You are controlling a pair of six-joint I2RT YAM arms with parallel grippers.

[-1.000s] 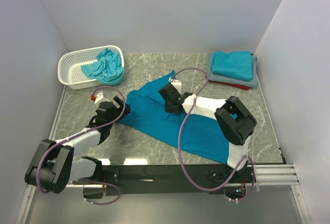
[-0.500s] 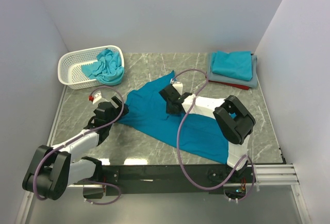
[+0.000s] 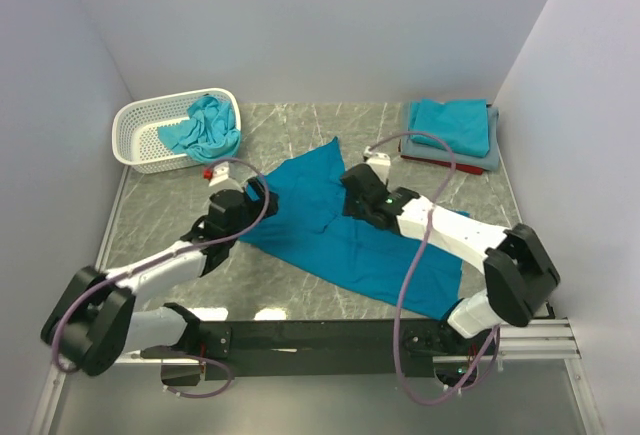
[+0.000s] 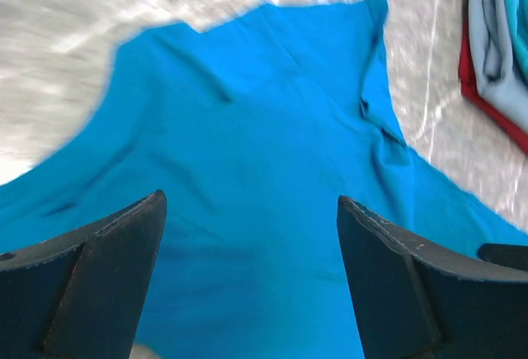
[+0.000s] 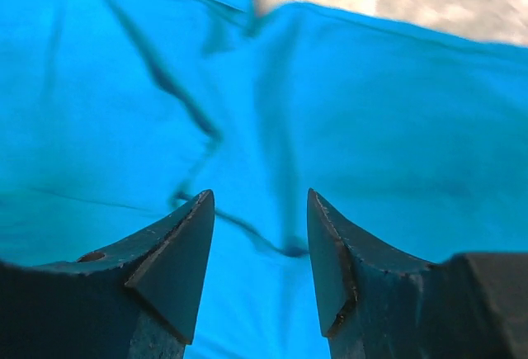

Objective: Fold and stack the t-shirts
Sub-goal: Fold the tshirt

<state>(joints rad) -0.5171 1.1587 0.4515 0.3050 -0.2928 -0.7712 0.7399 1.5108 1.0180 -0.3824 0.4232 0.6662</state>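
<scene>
I see the teal t-shirt point(image 3: 330, 230) spread flat on the worktop point(image 3: 300, 125). My left claw point(image 4: 247, 202) hangs wide and empty over its left edge. My right claw point(image 5: 260, 198) stands parted above its middle, gripping nothing. Beyond the shirt's right end sits the folded stack point(image 3: 452, 130). Beyond its left, a basket point(image 3: 140, 115) holds a crumpled turquoise shirt point(image 3: 205, 127).

A grey-green marbled table point(image 3: 300, 125) is shown from above, enclosed by plain pale walls point(image 3: 300, 25) at nine, twelve and three o'clock. A white plastic lattice basket point(image 3: 142, 130) is placed at ten o'clock, in the far left corner. A black rail point(image 3: 300, 336) is fixed along the table's edge at six o'clock.
</scene>
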